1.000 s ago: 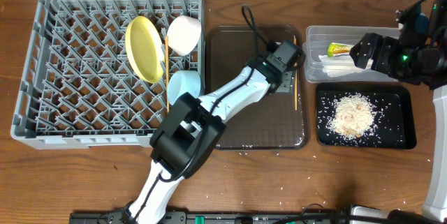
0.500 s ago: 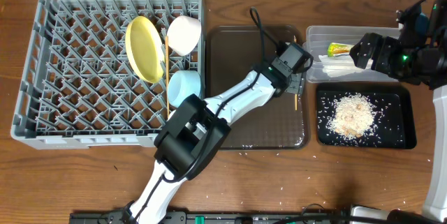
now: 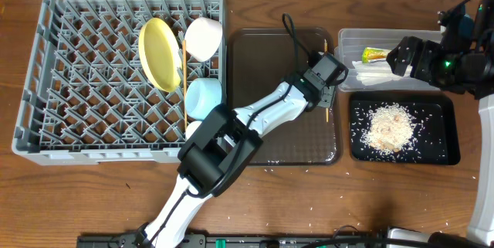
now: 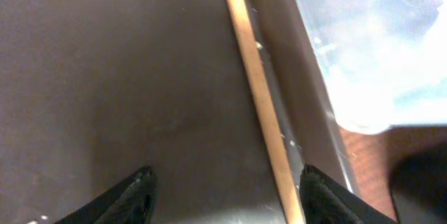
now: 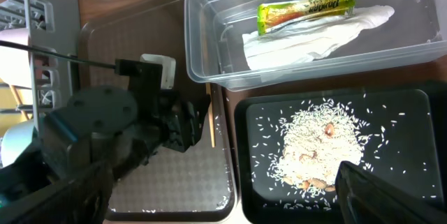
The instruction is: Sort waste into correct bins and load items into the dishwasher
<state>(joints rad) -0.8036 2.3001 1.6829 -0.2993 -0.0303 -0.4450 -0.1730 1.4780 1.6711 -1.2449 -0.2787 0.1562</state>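
You are near the end. The dishwasher rack [image 3: 85, 86] holds one yellow plate [image 3: 158, 53], one white bowl [image 3: 204, 37], one light blue bowl [image 3: 204, 96] and one upright chopstick [image 3: 184, 78]. The cup cannot be made out for certain. The clear tub [image 5: 199, 49] has one snack wrapper [image 5: 305, 9] and one wad of paper [image 5: 307, 39]. The black tray [image 3: 441, 149] carries one heap of rice [image 5: 311, 147], with stray grains dotting the tray. What is left is the second chopstick [image 4: 258, 91], lying along the brown tray's [image 3: 255, 55] right edge. Your left end effector [image 4: 227, 185] hangs over it, fingers apart, straddling it. The right end effector [image 3: 399, 56] hovers above the tub; it is wide open.
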